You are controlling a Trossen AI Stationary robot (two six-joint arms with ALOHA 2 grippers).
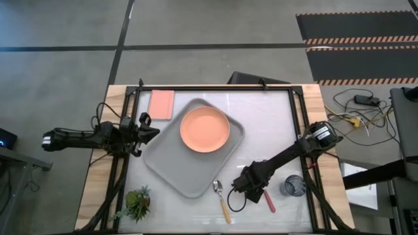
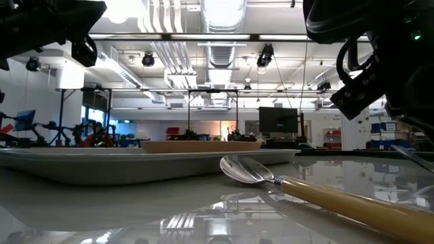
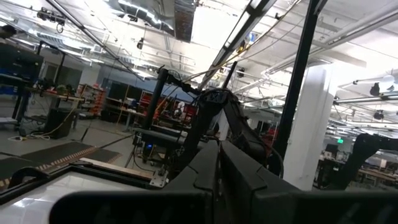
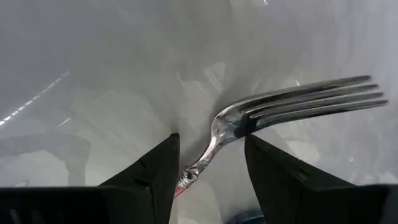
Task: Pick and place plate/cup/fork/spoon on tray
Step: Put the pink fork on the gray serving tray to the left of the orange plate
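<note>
At 5 o'clock on the tabletop [image 1: 261, 124], the right end effector [image 4: 208, 163] is positioned over the fork [image 4: 292, 102], fingers parted astride its neck, nothing held. The fork lies right of the spoon [image 1: 222, 199]; the plate [image 1: 204, 128] sits on the tray [image 1: 171, 171]. Closure should be centred on the neck before lifting. The left end effector [image 1: 145, 127] is parked at 9 o'clock; it is shut.

Right gripper [image 4: 208, 168] low, fingers apart (left arm parked, table edge)
</note>
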